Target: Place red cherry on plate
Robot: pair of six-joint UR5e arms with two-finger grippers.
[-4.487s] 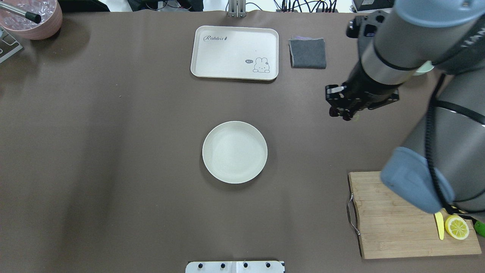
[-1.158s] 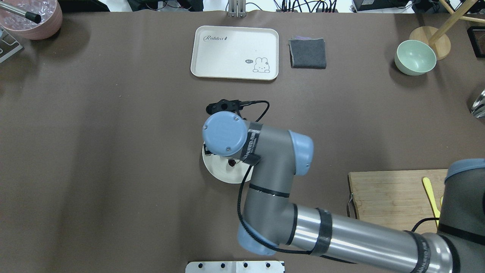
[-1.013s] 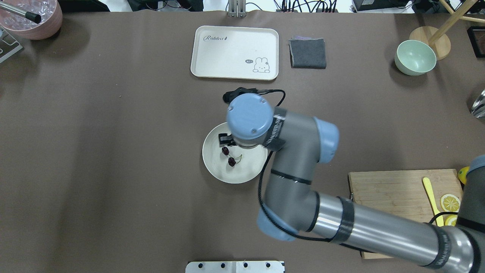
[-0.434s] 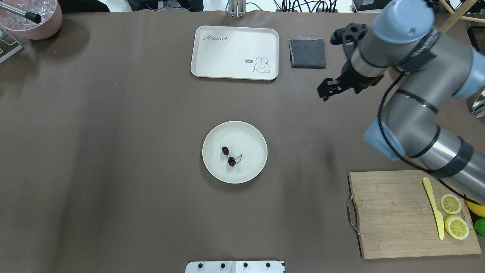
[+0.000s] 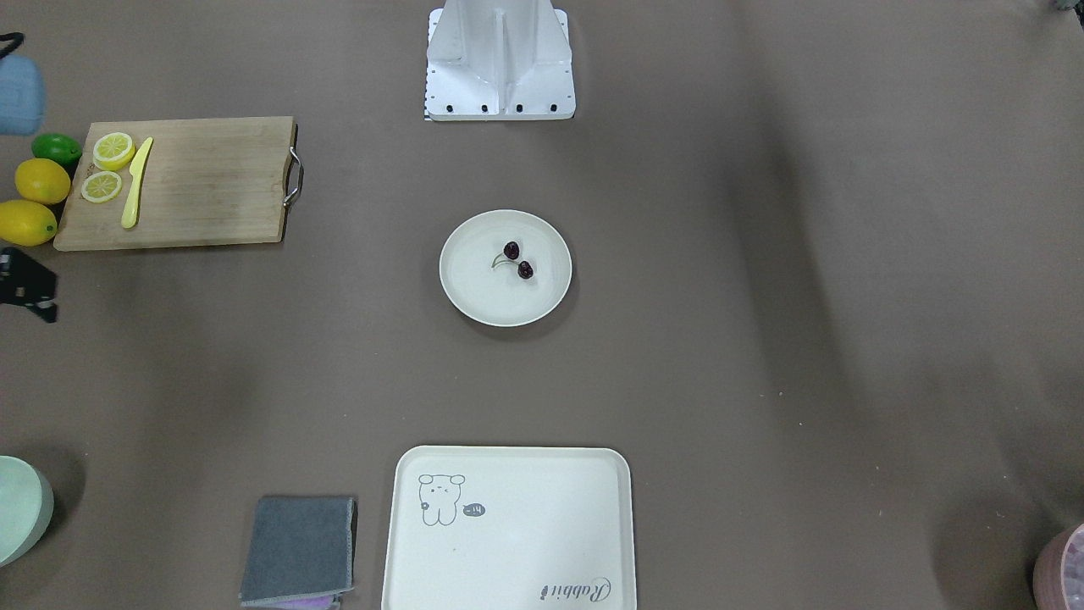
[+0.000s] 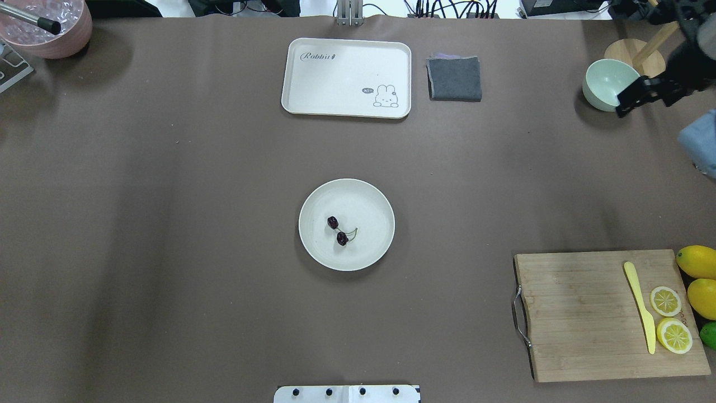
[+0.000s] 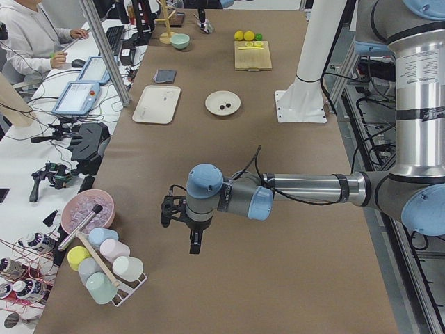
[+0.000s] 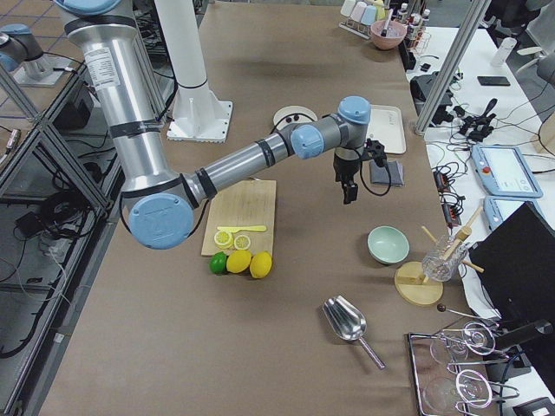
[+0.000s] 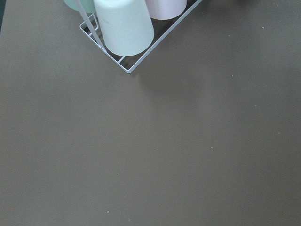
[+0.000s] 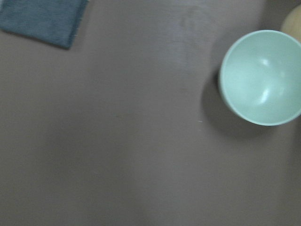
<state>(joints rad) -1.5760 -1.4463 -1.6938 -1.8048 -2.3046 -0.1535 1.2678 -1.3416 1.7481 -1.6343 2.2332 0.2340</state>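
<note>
Overhead and front cameras look steeply down from opposite sides, both centring the plate (image 6: 372, 246). Side cameras view the table (image 7: 229, 292) lengthwise; wrist cameras sit close above it.

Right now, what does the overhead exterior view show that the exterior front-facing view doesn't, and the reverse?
Only overhead: the round wooden stand base, the mint bowl in full, where front-facing clips it, and the metal handle in the pink bowl. Only front-facing: the white mount's upright column. Both: the two red cherries lying on the plate, the rabbit tray, the grey cloth and the cutting board.
</note>
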